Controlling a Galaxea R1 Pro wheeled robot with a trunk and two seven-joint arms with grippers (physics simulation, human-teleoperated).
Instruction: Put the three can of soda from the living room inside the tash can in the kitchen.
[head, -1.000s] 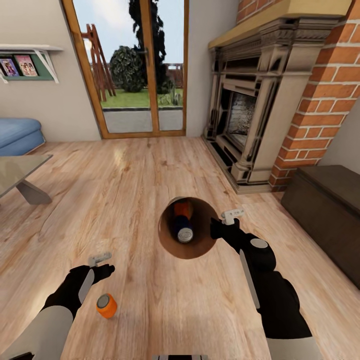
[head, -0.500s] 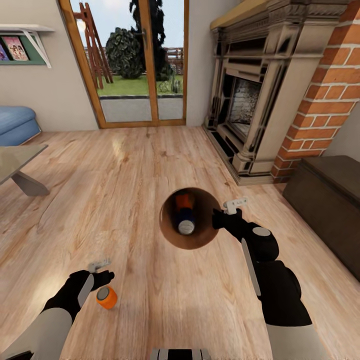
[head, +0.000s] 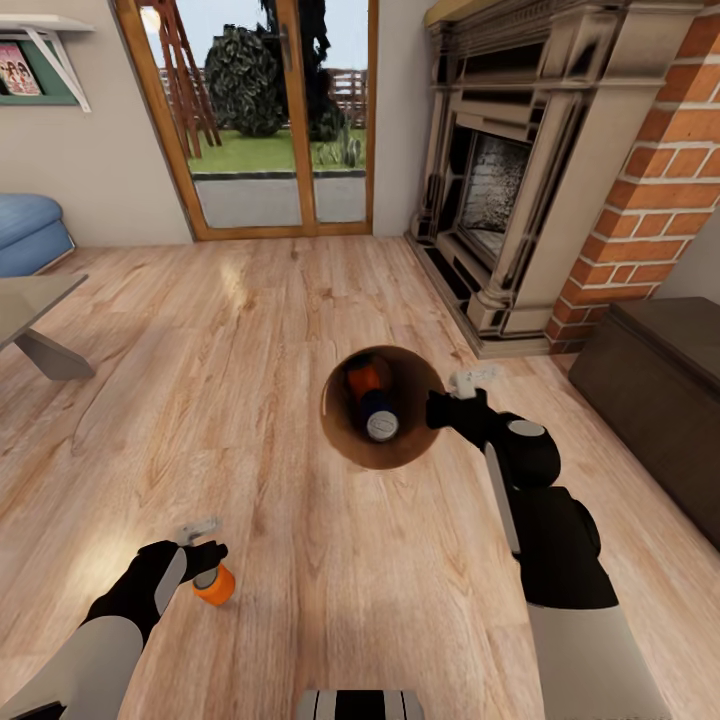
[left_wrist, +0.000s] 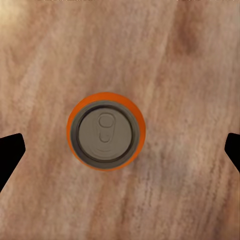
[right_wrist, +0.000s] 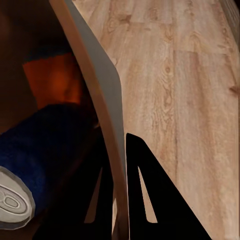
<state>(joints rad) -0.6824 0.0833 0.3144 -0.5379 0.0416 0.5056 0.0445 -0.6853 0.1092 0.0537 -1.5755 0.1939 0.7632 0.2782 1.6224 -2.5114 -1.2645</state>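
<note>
My left pincer (head: 200, 553) hung low over the wood floor (head: 250, 350), arm bent in from the lower left, pointing straight down above an upright can of soda (head: 214, 585). In the left wrist view that can (left_wrist: 105, 131) sat midway between my two dark fingertips (left_wrist: 10, 152), which stood wide apart and clear of it on both sides.

My right arm reached forward with its pincer (head: 455, 398) clamped on the rim of the tash can (head: 335, 440); the right wrist view showed one finger (right_wrist: 150, 200) outside the pale wall (right_wrist: 100, 90) and the other inside.

I counted three cans: one on the floor under my left pincer, and two lying inside the bin, an orange one (head: 364, 380) and one with a dark blue body (head: 379, 417).

All this was in the living room, the stone fireplace (head: 500, 190) ahead to the right, the glass doors (head: 270, 110) ahead.
</note>
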